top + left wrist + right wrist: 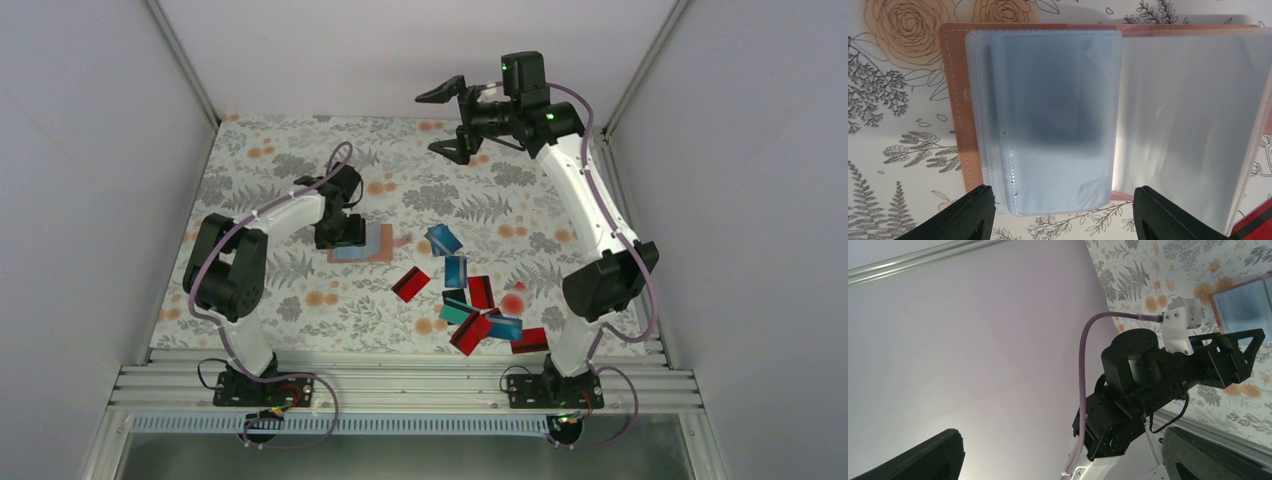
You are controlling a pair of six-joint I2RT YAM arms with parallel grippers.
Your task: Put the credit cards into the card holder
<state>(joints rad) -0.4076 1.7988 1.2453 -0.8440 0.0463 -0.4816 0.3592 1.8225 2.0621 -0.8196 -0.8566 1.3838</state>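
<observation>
One card holder (378, 243) lies open on the floral tablecloth (280, 170). From the left wrist it shows a tan stitched cover (955, 100) under a stack of clear plastic pockets (1058, 120). The pockets overlap too closely to count.

The left gripper (338, 238) hangs directly over the holder. Its two fingers (970, 215) are spread wide, one on each side of the pocket stack, and grip nothing. Whether they touch the holder cannot be told.

The right gripper (440, 122) is raised well beyond the holder, toward the far right. Its jaws are wide apart and it carries nothing.

The credit cards (470, 300) all lie outside the holder, to its right and most of them nearer the arm bases. At least nine can be counted:
- Four are red (410, 283).
- Four are blue (443, 240).
- One is teal (457, 312).

The blue card closest to the holder lies just beside its right edge. The cards farther off overlap in a loose cluster, so others may be hidden beneath.
</observation>
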